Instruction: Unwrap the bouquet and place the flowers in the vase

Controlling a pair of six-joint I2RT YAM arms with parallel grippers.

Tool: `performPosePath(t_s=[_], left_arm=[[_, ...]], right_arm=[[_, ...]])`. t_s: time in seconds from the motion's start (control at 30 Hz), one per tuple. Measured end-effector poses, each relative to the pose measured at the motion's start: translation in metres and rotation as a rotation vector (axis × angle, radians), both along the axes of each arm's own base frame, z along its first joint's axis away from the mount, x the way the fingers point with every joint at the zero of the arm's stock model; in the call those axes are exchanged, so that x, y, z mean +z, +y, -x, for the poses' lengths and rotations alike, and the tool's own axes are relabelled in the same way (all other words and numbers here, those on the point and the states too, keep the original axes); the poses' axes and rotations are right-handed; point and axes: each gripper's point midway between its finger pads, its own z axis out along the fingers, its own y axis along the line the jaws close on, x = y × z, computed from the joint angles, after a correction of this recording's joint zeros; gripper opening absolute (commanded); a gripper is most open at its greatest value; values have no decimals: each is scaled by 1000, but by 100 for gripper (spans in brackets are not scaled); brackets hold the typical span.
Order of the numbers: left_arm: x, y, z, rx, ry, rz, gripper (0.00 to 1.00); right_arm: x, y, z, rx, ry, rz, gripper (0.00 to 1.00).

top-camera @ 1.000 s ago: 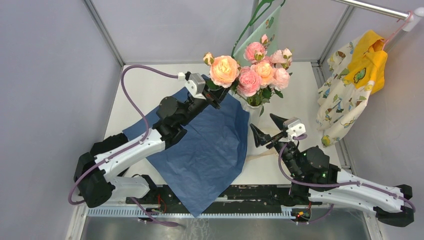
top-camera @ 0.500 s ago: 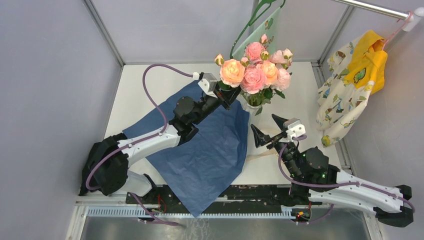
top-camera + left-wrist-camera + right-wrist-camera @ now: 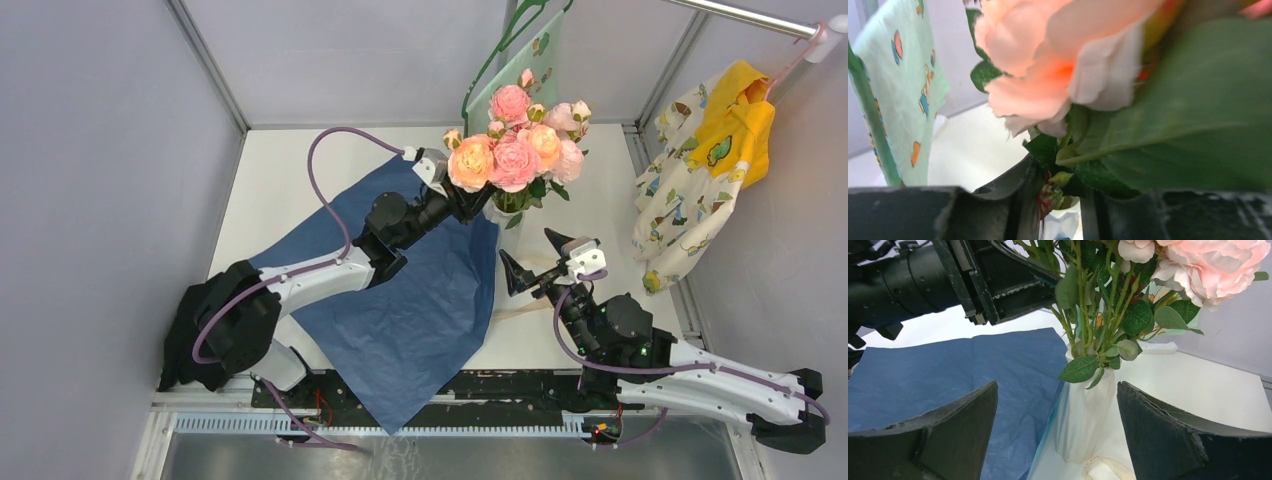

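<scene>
Nearest the bench's front edge, the right gripper point(image 3: 531, 256) hangs right of centre with its 2 jaws spread wide and nothing between them, facing the vase from a short way off. Left of it, the blue paper point(image 3: 420, 300) lies unfolded and flat, navy side up, running from the front edge, which 1 corner overhangs, back nearly to the bench's far edge. A loop of cream ribbon point(image 3: 1103, 469) lies loose on the bench point(image 3: 290, 180) just in front of the vase's foot. The vase point(image 3: 1083, 415), white and ribbed, stands upright right of centre towards the far edge, at the paper's far right corner. The flowers point(image 3: 515, 160) stand in it, green stems down in the mouth and pink and peach heads bunched above. The left gripper point(image 3: 466, 203) reaches over the paper to the stems just above the vase's mouth; stems sit between its jaws, but whether they press on them cannot be told. Beyond, a green patterned cloth point(image 3: 525, 60) hangs at the back wall, and a yellow and cream garment point(image 3: 700, 170) hangs off the far right corner
</scene>
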Motion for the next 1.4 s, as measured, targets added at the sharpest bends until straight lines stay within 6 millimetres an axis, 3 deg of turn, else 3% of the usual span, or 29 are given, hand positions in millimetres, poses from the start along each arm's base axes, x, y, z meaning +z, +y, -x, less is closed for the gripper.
performPosePath(t_s=[0.17, 0.4, 0.57, 0.87, 1.17, 1.27, 1.4], left_arm=[[-21, -5, -3, -8, 61, -33, 56], [-27, -4, -3, -3, 92, -54, 66], [-18, 8, 0, 27, 110, -63, 67], [1, 46, 10, 127, 174, -102, 70], [-12, 86, 17, 257, 318, -187, 70], [-17, 108, 24, 312, 376, -188, 70], [-23, 156, 42, 429, 437, -163, 71]], right_arm=[[-1, 0, 0, -2, 2, 3, 96], [-2, 0, -1, -5, 3, 5, 98], [-3, -1, -1, -11, 4, 6, 98], [-4, -3, -2, -26, 8, 7, 98], [-10, -4, -5, -53, 25, 20, 98], [-16, -5, -9, -85, 43, 31, 98], [-33, -4, -15, -148, 87, 90, 98]])
